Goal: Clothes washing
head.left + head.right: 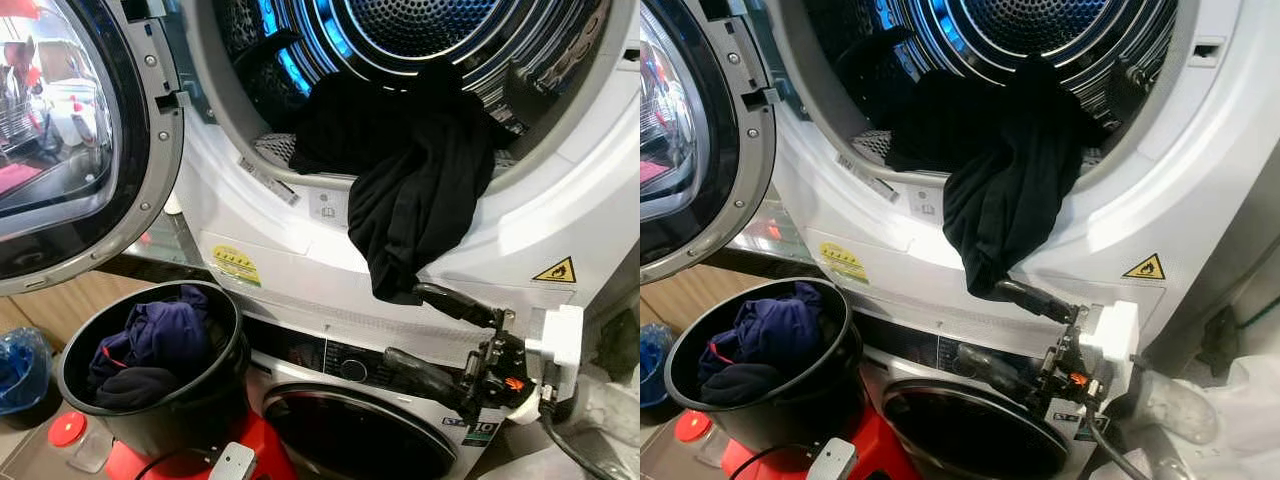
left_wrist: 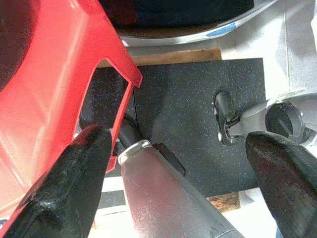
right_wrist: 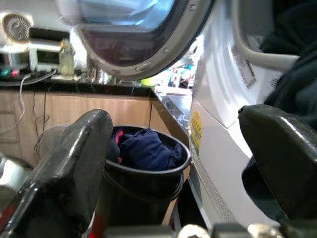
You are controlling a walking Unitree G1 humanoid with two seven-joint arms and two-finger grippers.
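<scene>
Loading is under way: black garment [image 1: 420,190] hangs half out of drum [image 1: 420,40]; right gripper [image 1: 418,328] gapes just below its hem, empty. Next, push it inside. Left gripper [image 2: 178,163] idles, open.

Your two head eyes look forward and down, close on the open white front-loading dryer drum [image 1: 420,40], sharing the black plastic bucket of dark blue clothes [image 1: 160,350] below. Your right wrist camera sights low along its open right claw [image 3: 173,163] toward that same bucket, the dryer close alongside. Your left wrist camera faces down over its open left claw [image 2: 183,178], near a red plastic stool [image 2: 44,89] and black speckled floor mat [image 2: 188,109].
</scene>
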